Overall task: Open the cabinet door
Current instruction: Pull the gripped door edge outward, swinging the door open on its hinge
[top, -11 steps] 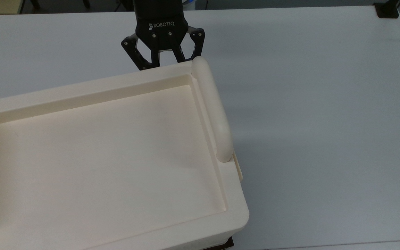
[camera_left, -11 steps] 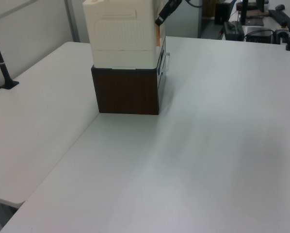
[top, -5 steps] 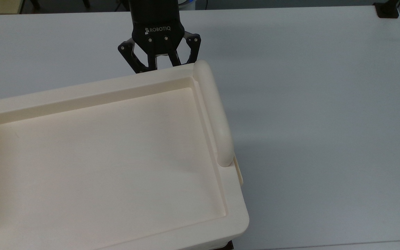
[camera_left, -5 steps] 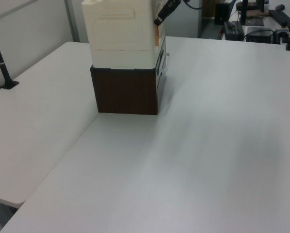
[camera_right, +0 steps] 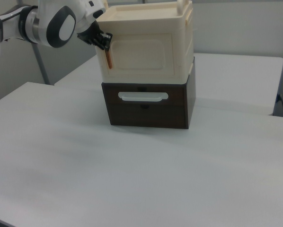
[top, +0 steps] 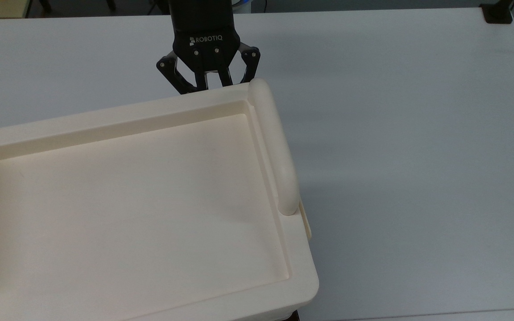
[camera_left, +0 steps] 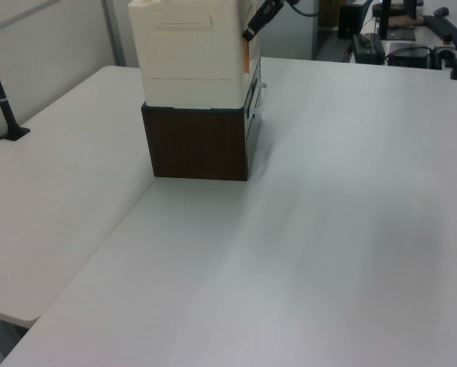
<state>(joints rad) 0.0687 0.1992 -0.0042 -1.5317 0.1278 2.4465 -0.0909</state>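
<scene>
The large cream box stands on a dark brown base. The cabinet door is the pale panel with a curved rim on the face that the right view shows front-on, and it lies flush with that face. My black gripper hangs at the box's far corner in the top view, its tips hidden behind the box's edge. In the right view the gripper sits at the door's upper left edge, just above a narrow orange-brown strip. In the left view the gripper is by the box's right side.
A thick rounded bar runs along the box's top edge, with a small tab below its end. The brown base carries a white drawer handle. The white table spreads wide around the box. A black post stands at the left view's left.
The gripper has crept a little toward the box's corner. The box and its base have slid slightly: toward the top view's bottom, and toward the left view's left.
</scene>
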